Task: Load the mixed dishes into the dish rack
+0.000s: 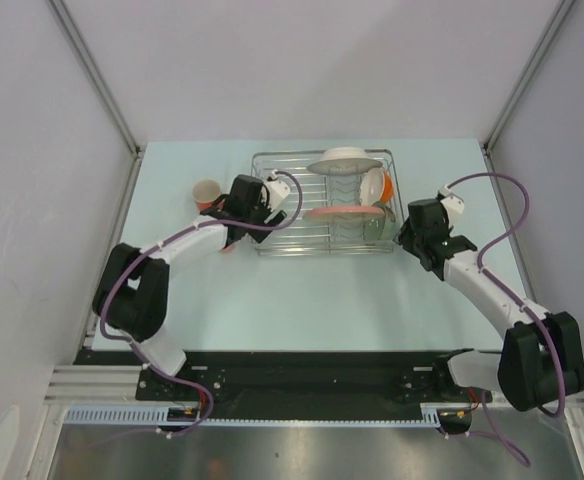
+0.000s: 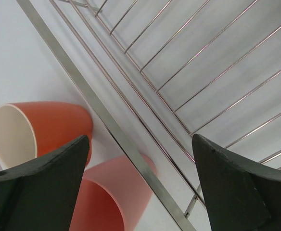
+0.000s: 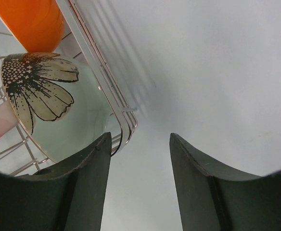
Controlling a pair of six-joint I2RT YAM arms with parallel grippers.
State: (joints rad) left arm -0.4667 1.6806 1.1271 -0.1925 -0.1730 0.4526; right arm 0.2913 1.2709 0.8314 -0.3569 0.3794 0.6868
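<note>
The dish rack [image 1: 282, 215] holds the large white plate [image 1: 344, 160], the white-and-orange bowl [image 1: 377, 185], the cream-and-pink plate [image 1: 344, 211] and the pale green bowl [image 1: 377, 230]. My left gripper [image 1: 246, 226] is open and empty above the rack's left rail [image 2: 107, 120]. One orange cup [image 1: 206, 193] stands upright on the table left of the rack [image 2: 44, 132]. The second, paler cup [image 2: 114, 192] stands against the rail, under the gripper. My right gripper [image 1: 412, 236] is open and empty just outside the rack's near right corner [image 3: 126, 120], next to the green bowl [image 3: 58, 115].
Grey walls with metal posts close in the table on the left, right and back. The rack's left half [image 2: 217, 72] holds only bare wire. Bare table [image 1: 322, 300] lies between the rack and the arm bases.
</note>
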